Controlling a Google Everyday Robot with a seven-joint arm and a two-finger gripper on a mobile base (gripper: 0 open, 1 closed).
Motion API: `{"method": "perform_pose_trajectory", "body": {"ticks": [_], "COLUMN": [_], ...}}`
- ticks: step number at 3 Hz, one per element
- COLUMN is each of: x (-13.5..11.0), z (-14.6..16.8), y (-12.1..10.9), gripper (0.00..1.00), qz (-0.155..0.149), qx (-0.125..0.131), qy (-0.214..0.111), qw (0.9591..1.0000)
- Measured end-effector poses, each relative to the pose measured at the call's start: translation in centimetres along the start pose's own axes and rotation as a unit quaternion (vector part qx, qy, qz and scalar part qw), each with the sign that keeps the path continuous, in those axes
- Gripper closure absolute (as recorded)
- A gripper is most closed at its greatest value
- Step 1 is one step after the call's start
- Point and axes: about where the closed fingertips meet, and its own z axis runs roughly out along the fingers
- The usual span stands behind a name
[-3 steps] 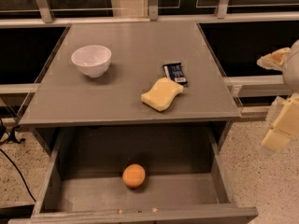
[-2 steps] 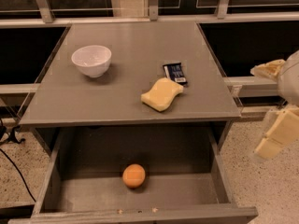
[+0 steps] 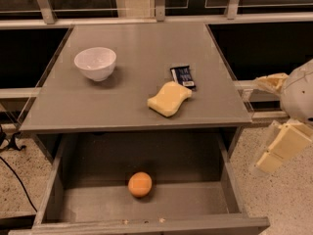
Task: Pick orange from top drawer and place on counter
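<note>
The orange [image 3: 140, 184] lies on the flat grey bottom of the open top drawer [image 3: 54, 192], near the middle and slightly towards the front. The counter [image 3: 132, 62] is the grey tabletop directly above the drawer. My gripper [image 3: 275, 117] is at the right edge of the view, outside the drawer and beside the counter's right front corner. It is far to the right of the orange. Its two cream fingers [image 3: 283, 146] stand apart, with nothing between them.
On the counter stand a white bowl [image 3: 95, 62] at the back left, a pale yellow sponge [image 3: 169, 98] and a dark snack packet [image 3: 183, 76] at the right. A metal rail [image 3: 156, 18] runs behind the counter. A black cable [image 3: 17, 177] lies on the speckled floor at left.
My gripper has shifted a little to the left and downwards, closer to the drawer's right side. The orange and the counter items have not moved.
</note>
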Motion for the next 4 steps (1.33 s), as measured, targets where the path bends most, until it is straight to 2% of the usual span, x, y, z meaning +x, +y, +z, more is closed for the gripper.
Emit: {"method": "perform_pose_trajectory", "body": {"ticks": [1,2,4], "x": [0.0,0.0,0.7], "z": [0.0,0.0,3.1], "y": [0.0,0.0,1.8], "gripper": [0.08,0.27,0.73], "qz": [0.000,0.000,0.018], "qx": [0.000,0.000,-0.019], "qy": [0.000,0.000,-0.025], "qw": [1.0000,1.0000,0.9993]}}
